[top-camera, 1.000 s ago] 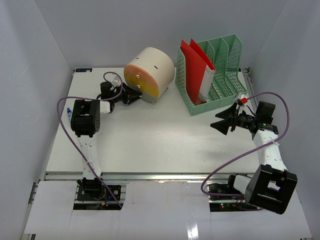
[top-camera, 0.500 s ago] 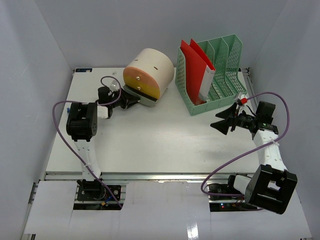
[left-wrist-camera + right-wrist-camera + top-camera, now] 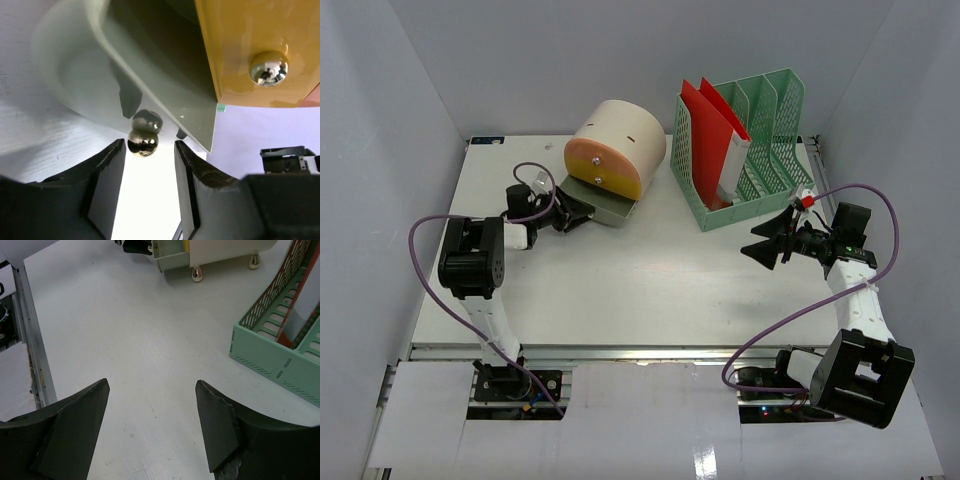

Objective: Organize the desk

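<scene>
Heads up on what just changed: your left arm has dragged back toward its own side, and the grey drawer (image 3: 607,208) at the bottom of the round cream box (image 3: 620,140) came out with it. It now sticks out from under the yellow-orange front, where a second ago it sat nearly flush. The box itself looks nudged a bit too. So I'd say the drawer-opening step is basically done and there's a spot to stash stuff in.

The left pincer (image 3: 149,150) is still parked at the drawer's shiny knob (image 3: 142,142). In the wrist view the knob sits between the two fingers with daylight on the one side, so the jaws read as part open around it, not clamped. You can back straight off without tugging the drawer.

The right pincer (image 3: 762,243) hasn't budged. It's spread wide, carrying nothing, hovering just in front of the green file rack (image 3: 765,165) with the red folders (image 3: 708,125).

The counter (image 3: 650,285) lies under both pincers: bare white surface right below the right one, and the left one is low over the left half, close to the surface. Box and rack both stand along the counter's back edge.
</scene>
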Controlling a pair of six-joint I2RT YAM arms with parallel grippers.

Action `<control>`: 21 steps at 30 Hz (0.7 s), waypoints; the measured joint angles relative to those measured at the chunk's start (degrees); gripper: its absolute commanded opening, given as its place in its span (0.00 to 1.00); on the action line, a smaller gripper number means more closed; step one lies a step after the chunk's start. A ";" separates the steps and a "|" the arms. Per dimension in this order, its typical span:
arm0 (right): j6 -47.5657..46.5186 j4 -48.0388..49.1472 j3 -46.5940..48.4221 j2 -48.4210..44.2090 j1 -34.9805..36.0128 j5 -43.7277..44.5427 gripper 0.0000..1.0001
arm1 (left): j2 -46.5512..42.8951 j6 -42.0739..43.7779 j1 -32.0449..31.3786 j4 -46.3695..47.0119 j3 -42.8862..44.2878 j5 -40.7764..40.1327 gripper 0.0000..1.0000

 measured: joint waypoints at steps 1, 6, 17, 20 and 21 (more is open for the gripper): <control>0.00 0.00 0.00 0.00 -0.01 0.00 0.76 | -0.29 0.07 0.00 -0.20 -0.09 0.04 0.68; -0.02 -0.05 0.00 -0.03 0.00 0.03 0.76 | -2.67 1.69 0.22 -2.50 -0.11 -0.20 0.98; -0.24 -0.37 0.02 -1.36 0.01 -0.07 0.76 | -22.20 15.37 5.20 -20.79 -2.62 -8.57 0.98; -0.25 -0.48 0.20 -1.75 0.00 -0.09 0.77 | -30.12 21.75 6.83 -28.48 -3.86 -17.46 0.98; -0.24 -0.51 0.29 -1.83 -0.01 -0.09 0.77 | -32.56 23.60 7.27 -30.69 -4.28 -20.86 0.98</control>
